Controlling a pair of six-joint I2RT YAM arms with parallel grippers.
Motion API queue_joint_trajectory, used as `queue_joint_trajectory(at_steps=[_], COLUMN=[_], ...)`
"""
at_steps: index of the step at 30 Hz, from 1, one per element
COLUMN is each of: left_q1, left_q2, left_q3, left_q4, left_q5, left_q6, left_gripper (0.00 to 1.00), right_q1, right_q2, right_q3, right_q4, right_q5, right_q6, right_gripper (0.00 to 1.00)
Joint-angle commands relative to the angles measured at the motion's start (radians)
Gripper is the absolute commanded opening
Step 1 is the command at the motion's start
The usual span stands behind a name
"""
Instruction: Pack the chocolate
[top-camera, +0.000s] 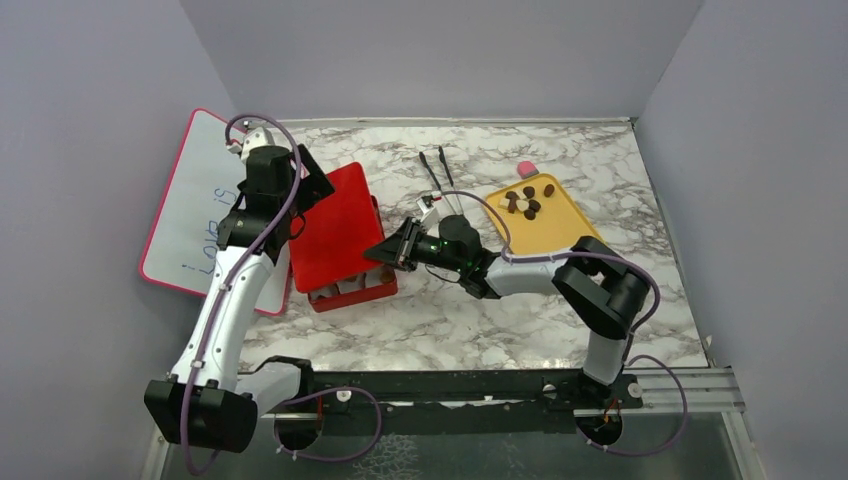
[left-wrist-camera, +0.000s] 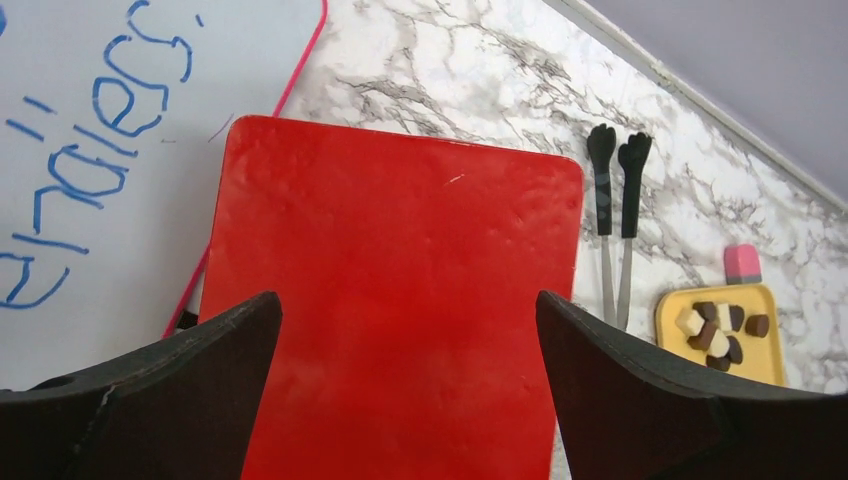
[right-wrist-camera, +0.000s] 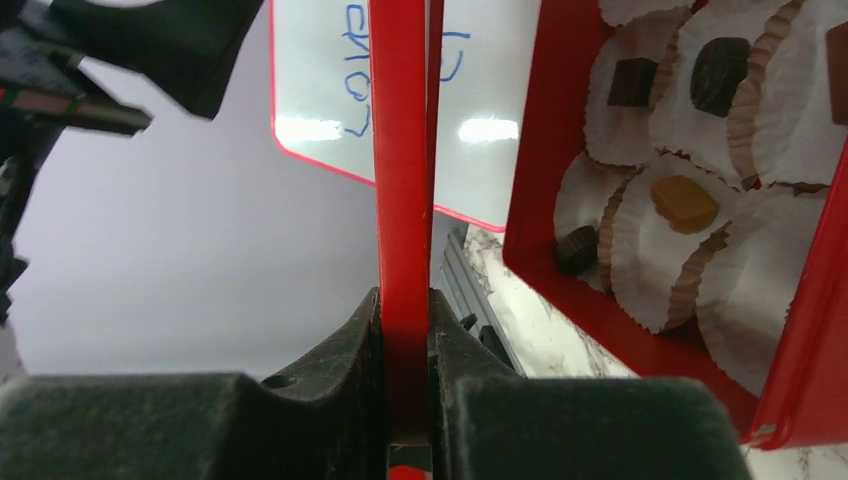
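Observation:
Several chocolate pieces (top-camera: 527, 203), dark brown and tan, lie on a yellow tray (top-camera: 555, 230) at the right; they also show in the left wrist view (left-wrist-camera: 716, 333). More chocolate (right-wrist-camera: 683, 203) sits in white paper cups inside a red box (right-wrist-camera: 600, 310), whose front shows in the top view (top-camera: 352, 290). My right gripper (top-camera: 387, 252) is shut on the edge of the red lid (right-wrist-camera: 402, 150) and holds it tilted over the box. My left gripper (top-camera: 305, 195) is open above the lid (left-wrist-camera: 400, 250), touching nothing.
Black-handled tongs (top-camera: 440, 178) lie behind the right gripper. A small pink block (top-camera: 527, 168) lies at the tray's far corner. A whiteboard (top-camera: 200, 200) with blue writing leans at the left, under the left arm.

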Motion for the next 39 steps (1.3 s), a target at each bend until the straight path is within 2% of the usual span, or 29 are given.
queue_joint_trajectory(at_steps=[1,5,10,19,31,35,39], left_q1=[0.012,0.012,0.02,0.062,0.122,0.138,0.138], left_q2=[-0.073,-0.101,-0.099,-0.033,0.082,0.096,0.098], left_q3=[0.021,-0.022,-0.088,-0.109,-0.161,-0.186,-0.22], left_q4=[-0.057,-0.057,-0.061,-0.062,-0.049,-0.013,0.077], left_q5=[-0.047,-0.084,-0.042,-0.105,-0.154,-0.15,-0.079], left_q6=[-0.136,-0.228,-0.288,-0.287,-0.271,-0.264,-0.212], left_gripper=[0.96,0.92,0.9,0.9,0.89,0.98,0.99], right_q1=[0.013,0.014,0.013,-0.001,-0.026,-0.028,-0.028], right_q2=[0.068,0.111,0.14,0.177,0.125,0.112,0.093], right_q3=[0.058,0.078,0.087,0.077,-0.004,-0.002,-0.019], right_q4=[0.091,0.102,0.074,0.071,0.07,0.035,0.06], right_q5=[0.035,0.062,0.083,0.035,-0.017,-0.04,-0.044], right_q6=[0.04,0.053,0.043,0.053,0.059,0.044,0.041], right_gripper=[0.01,0.01,0.01,0.01,0.01,0.01,0.01])
